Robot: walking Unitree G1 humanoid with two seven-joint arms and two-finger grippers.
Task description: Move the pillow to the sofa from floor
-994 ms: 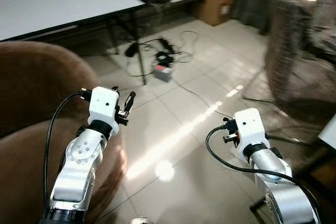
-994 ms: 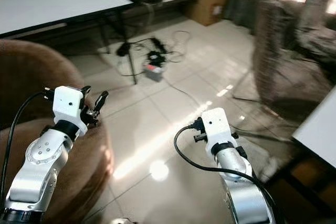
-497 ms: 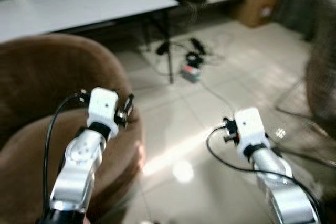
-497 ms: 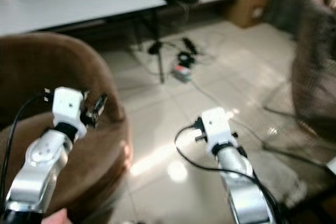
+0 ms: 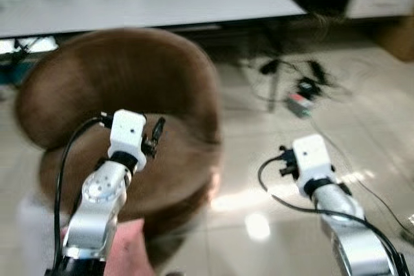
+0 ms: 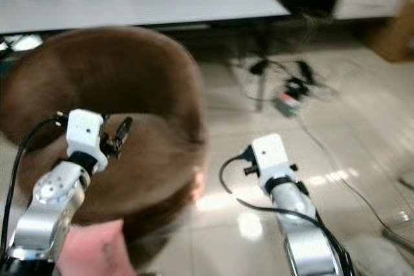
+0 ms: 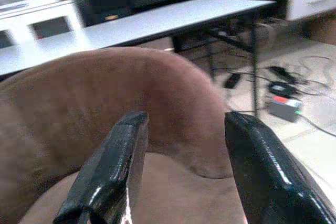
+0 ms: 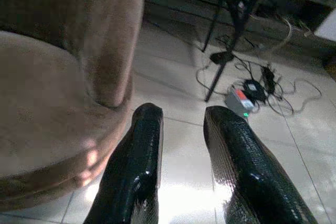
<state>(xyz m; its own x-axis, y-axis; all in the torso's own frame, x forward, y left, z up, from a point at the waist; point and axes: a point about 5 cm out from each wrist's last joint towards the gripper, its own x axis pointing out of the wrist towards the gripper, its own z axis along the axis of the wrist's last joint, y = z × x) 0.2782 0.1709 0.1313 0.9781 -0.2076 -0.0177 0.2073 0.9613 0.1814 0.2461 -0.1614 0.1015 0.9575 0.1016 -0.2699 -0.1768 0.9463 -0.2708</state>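
- Sofa [image 5: 129, 88]: plain brown.
- Table [image 5: 162, 4]: white top, dark legs.
- Floor [image 5: 362, 127]: pale glossy tiles.
- Fingers [image 7: 110, 177]: black.
- Arms [image 5: 97, 205]: silver, white wrist blocks.
- Cables [image 5: 291, 75]: black.

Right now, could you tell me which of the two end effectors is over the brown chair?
The left end effector, open above the brown chair; the right end effector is over floor tiles.
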